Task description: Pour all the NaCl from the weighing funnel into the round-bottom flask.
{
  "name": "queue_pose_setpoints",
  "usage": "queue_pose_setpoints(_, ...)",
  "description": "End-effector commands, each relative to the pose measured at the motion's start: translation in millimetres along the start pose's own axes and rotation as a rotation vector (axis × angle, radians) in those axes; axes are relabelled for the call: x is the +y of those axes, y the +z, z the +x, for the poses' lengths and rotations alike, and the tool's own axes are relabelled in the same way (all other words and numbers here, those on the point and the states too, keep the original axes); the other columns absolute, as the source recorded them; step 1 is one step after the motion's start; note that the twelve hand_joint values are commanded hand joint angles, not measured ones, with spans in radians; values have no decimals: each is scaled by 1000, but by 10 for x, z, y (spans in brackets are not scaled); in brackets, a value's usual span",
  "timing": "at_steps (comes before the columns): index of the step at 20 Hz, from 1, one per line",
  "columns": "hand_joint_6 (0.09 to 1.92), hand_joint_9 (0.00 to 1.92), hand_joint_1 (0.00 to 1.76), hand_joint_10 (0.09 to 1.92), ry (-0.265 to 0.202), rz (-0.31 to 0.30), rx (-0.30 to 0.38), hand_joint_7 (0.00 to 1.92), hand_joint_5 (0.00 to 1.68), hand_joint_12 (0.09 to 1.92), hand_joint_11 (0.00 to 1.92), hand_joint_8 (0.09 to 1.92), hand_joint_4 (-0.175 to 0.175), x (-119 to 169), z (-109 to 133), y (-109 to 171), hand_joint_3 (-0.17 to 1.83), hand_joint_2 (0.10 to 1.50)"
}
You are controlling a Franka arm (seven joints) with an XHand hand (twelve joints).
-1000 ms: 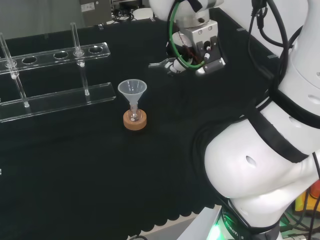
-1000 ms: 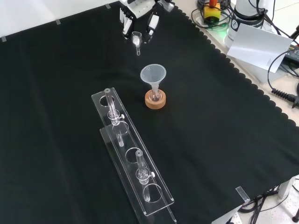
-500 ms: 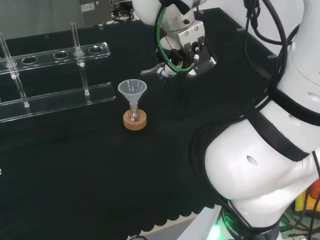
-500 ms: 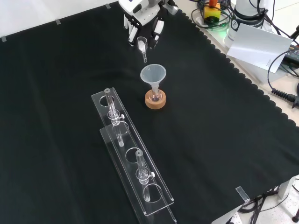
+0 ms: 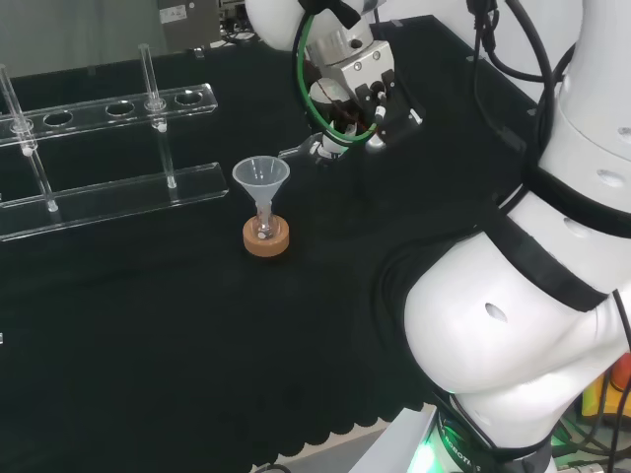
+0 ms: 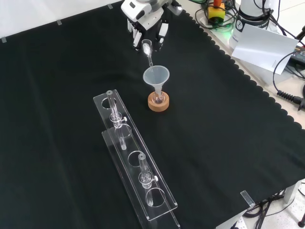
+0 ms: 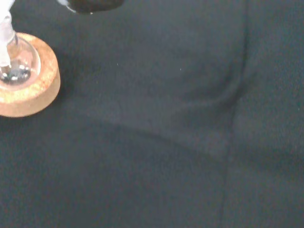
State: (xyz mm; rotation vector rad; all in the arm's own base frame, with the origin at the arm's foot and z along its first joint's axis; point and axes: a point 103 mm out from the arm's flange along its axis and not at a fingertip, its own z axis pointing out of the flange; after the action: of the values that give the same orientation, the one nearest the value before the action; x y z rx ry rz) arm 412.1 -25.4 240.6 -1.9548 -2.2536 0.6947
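Note:
A small round-bottom flask sits on a cork ring with a clear plastic funnel in its neck. The same flask, ring and funnel stand mid-cloth in the head view. The hand hangs above and behind the funnel in the front view, shut on a small glass weighing funnel. That funnel's thin spout slants down to just over the plastic funnel's rim. In the head view the hand is right of the funnel. The wrist view has the flask on its cork ring.
A clear acrylic tube rack holding glass tubes lies in front of the flask in the front view, and the rack is at left in the head view. The arm's white links fill the right of the head view. Papers and cables lie off the cloth.
The hand has carried the weighing funnel toward the plastic funnel, leftward in the head view and nearer in the front view. Its spout now reaches the funnel's rim.

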Motion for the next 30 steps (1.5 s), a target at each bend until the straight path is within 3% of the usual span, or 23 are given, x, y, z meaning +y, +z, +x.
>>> queue_pose_setpoints(1, 930, 1444, 1039, 87, -20, 41, -51, 1251, 1042, 829, 1192, 383, 175, 27, 50, -32, 25, 1074)
queue_pose_setpoints(20, 916, 1451, 1043, 87, -35, 105, -180, 1247, 1052, 820, 1199, 378, 175, 69, 82, -216, 27, 1069)
queue_pose_setpoints(30, 909, 1451, 1045, 87, -51, 103, -222, 1245, 1056, 816, 1201, 377, 175, 83, 153, -355, 29, 1066)
